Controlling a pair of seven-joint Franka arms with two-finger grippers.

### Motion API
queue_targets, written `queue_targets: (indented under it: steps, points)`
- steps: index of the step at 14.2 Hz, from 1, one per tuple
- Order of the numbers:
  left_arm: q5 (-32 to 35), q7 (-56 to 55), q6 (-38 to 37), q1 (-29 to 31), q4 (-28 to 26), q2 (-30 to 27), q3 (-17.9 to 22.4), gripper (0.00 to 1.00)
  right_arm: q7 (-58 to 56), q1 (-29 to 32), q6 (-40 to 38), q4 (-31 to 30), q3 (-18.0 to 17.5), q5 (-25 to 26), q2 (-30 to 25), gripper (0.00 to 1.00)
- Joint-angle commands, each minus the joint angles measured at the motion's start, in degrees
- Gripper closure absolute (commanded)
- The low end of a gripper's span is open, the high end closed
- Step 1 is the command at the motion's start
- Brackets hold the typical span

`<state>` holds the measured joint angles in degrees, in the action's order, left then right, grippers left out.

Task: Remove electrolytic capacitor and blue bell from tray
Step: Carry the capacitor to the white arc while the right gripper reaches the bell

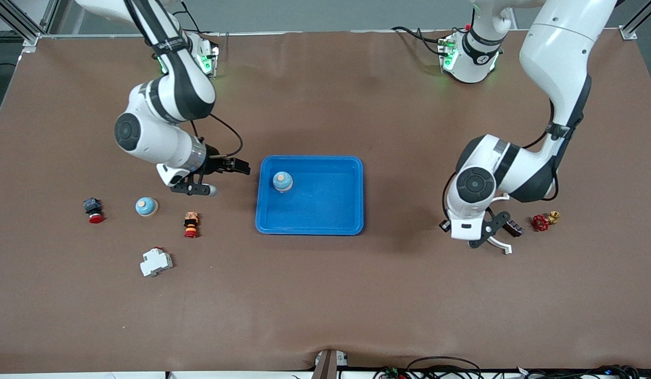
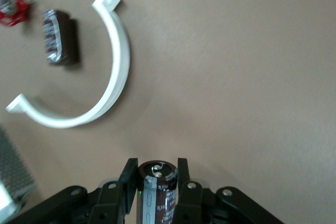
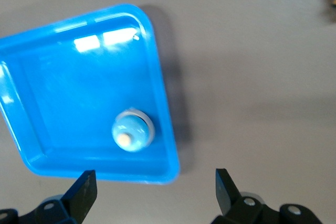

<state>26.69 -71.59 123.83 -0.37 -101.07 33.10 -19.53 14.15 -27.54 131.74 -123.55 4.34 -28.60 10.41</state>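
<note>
A blue tray (image 1: pixel 311 230) lies mid-table with a pale blue bell (image 1: pixel 282 181) upright in it, toward the right arm's end. The tray (image 3: pixel 163 103) and bell (image 3: pixel 132 130) also show in the right wrist view. My right gripper (image 1: pixel 242 167) is open and empty just off the tray's edge (image 3: pixel 155 187). My left gripper (image 1: pixel 484 232) is shut on a dark brown capacitor (image 2: pixel 156 188), low over the table near the left arm's end (image 2: pixel 156 167). A second capacitor (image 1: pixel 513 227) lies on the table beside it (image 2: pixel 59 37).
A white curved clip (image 1: pixel 501 245) (image 2: pixel 107 72) and a red valve handle (image 1: pixel 540 222) lie by the left gripper. Toward the right arm's end are a second blue bell (image 1: pixel 146 206), a red push button (image 1: pixel 94 210), an orange-red button (image 1: pixel 190 224) and a white breaker (image 1: pixel 156 261).
</note>
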Motion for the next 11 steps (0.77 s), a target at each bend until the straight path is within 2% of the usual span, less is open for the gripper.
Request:
queue_targets:
  steps: [1, 2, 4, 6, 7, 11]
  points:
    - [1.87, 3.54, 4.74, 1.34, 0.43, 2.14, -0.25, 1.00, 8.93, -6.45, 3.70, 3.30, 0.84, -0.59, 3.99, 0.00]
    - [2.40, 5.82, 5.45, 1.95, 0.61, 2.49, -0.07, 1.00, 12.45, -8.30, 3.70, 5.14, 0.93, 1.34, 5.66, 0.00]
    - [2.66, 11.27, 5.81, 4.58, 0.61, 2.76, -0.07, 1.00, 20.61, -9.89, 3.70, 9.27, 0.67, 11.32, 9.00, 0.00]
    - [2.58, 12.52, 5.81, 4.68, 0.52, 3.98, -0.07, 1.00, 28.19, -12.44, 3.87, 9.91, 0.58, 19.08, 9.72, 0.00]
    - [2.58, 12.52, 5.81, 4.68, 0.43, 3.99, -0.07, 1.00, 28.48, -12.53, 3.70, 10.17, 0.58, 20.59, 10.24, 0.00]
    - [2.58, 13.14, 5.81, 4.77, 0.43, 5.39, -0.07, 1.00, 28.39, -13.32, 3.70, 11.14, 0.58, 21.04, 12.97, 0.00]
